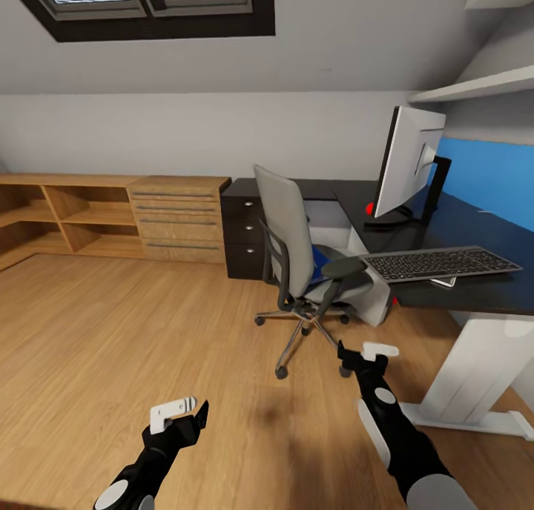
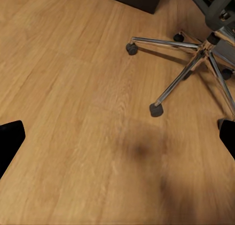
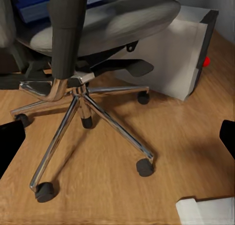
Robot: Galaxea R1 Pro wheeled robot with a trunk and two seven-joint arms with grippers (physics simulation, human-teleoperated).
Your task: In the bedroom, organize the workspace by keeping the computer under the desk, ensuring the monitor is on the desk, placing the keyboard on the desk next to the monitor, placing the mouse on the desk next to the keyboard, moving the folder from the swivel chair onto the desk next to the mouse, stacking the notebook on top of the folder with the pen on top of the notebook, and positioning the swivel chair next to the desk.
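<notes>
Desk (image 1: 475,291) carries one monitor (image 1: 406,161), one keyboard (image 1: 437,263); both end effectors, left (image 1: 182,412) and right (image 1: 363,356), spread wide, empty.

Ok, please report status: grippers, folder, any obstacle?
Left gripper and right gripper open, empty. Folder on swivel chair seat. Chair armrest partly covers it.

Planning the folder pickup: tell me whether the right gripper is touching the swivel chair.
Apart. In the head view, the right gripper partly hides a leg of the swivel chair; the right wrist view shows the chair's base ahead, untouched.
</notes>
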